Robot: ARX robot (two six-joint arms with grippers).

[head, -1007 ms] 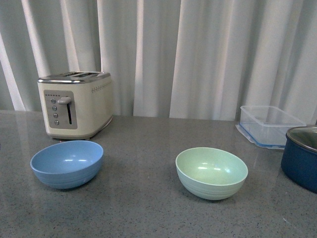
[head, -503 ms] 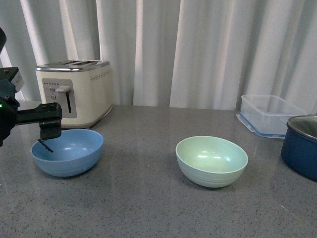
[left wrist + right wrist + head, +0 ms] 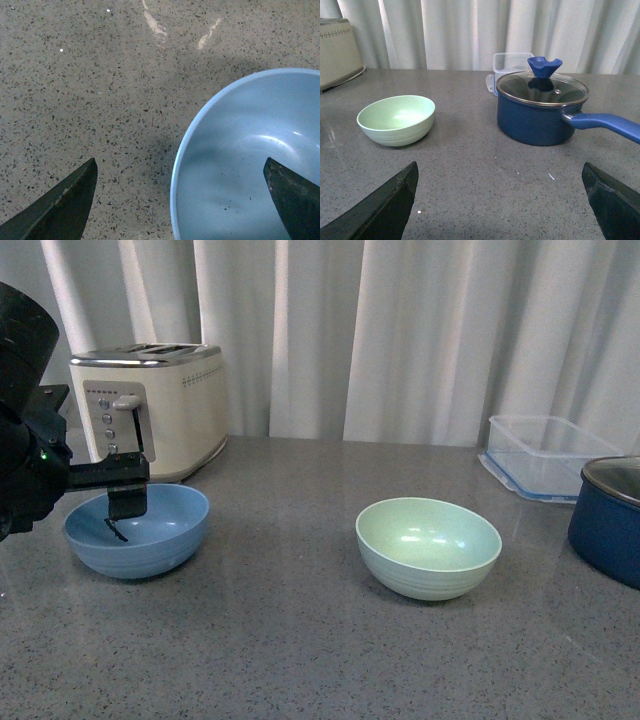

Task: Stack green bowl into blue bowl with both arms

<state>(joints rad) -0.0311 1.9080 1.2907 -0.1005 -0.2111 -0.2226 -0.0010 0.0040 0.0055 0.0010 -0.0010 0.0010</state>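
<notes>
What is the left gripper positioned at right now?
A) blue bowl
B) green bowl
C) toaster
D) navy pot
A: the left gripper, open, straddles the rim of the blue bowl, one finger over the inside and one outside, well apart from the green bowl.

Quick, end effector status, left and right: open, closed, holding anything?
Left end effector: open, straddling the light sky-blue round matte bowl's rim, holding nothing.
Right end effector: open, empty, short of the pale mint-green round bowl.

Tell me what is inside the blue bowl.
The blue bowl holds nothing but a few dark specks; one finger of the open left gripper hangs over its inside, the other outside the rim. That finger hides part of the floor.
</notes>
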